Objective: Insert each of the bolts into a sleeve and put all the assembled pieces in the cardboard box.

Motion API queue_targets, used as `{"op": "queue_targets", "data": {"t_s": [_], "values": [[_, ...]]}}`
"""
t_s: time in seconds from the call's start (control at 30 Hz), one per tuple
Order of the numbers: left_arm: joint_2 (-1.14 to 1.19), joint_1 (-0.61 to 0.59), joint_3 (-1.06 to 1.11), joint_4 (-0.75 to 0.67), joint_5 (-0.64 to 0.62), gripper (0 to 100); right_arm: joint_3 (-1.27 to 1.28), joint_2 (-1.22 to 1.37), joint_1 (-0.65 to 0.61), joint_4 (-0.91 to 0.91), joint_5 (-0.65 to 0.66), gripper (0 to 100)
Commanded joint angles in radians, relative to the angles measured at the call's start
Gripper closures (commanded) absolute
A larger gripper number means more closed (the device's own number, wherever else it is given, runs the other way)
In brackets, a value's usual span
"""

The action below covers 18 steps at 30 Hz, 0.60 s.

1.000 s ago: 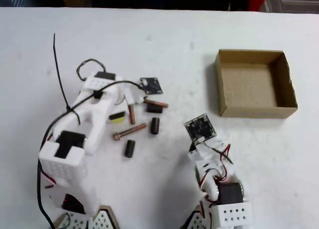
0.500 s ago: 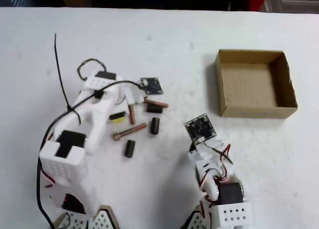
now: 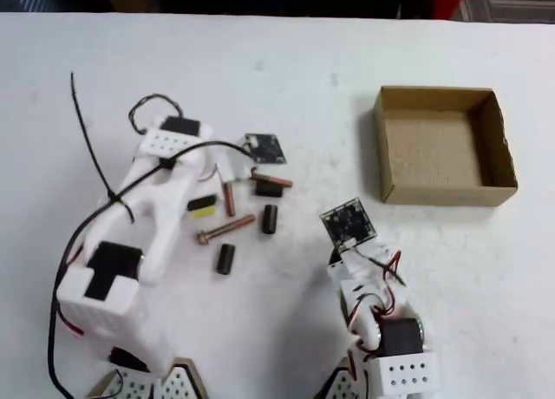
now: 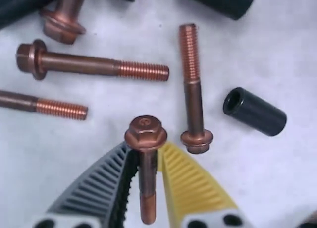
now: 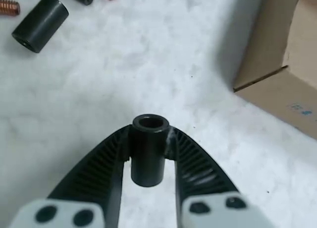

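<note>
The white table (image 3: 286,61) took up most of what I could see, with both arms rising from its near edge. The left arm (image 3: 147,208) stretched out over a scatter of hardware at the middle of the table. The right arm (image 3: 375,308) sat folded closer to its base, between that scatter and the cardboard box (image 3: 442,147). The box stood open-topped on the right side of the table, well apart from the loose parts.

The left gripper (image 4: 145,148) had its grey and yellow fingers clamped on a copper bolt (image 4: 145,134), head outward and shank running back between the jaws. The right gripper (image 5: 148,133) had its black fingers closed on a black sleeve (image 5: 147,153), bore end outward, just above the table and near a corner of the box.

On the table by the left gripper lay a loose sleeve (image 4: 255,111) on its side. Another loose sleeve (image 5: 40,23) lay well apart from the right gripper.

Beside the held bolt lay a second bolt (image 4: 193,84), its head nearest the yellow finger. A third bolt (image 4: 94,64) lay crosswise to it, close but not touching. A fourth bolt (image 4: 44,105) showed mostly its threaded end.
</note>
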State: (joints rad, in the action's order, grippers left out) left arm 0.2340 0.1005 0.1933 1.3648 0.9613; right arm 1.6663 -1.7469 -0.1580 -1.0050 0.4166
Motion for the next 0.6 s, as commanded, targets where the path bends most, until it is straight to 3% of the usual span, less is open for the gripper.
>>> {"op": "queue_targets", "data": {"t_s": [0.0,0.33,0.57], "values": [[-0.093,0.018,-0.052,0.023,-0.17,98,-0.003,0.001,0.002,0.024,0.002,97.8],[-0.245,0.013,-0.048,0.057,-0.624,97,-0.002,0.001,0.004,0.024,0.002,98.1],[-0.371,0.018,-0.041,0.13,-0.683,98,-0.003,0.001,0.001,0.041,-0.006,98.1]]}}
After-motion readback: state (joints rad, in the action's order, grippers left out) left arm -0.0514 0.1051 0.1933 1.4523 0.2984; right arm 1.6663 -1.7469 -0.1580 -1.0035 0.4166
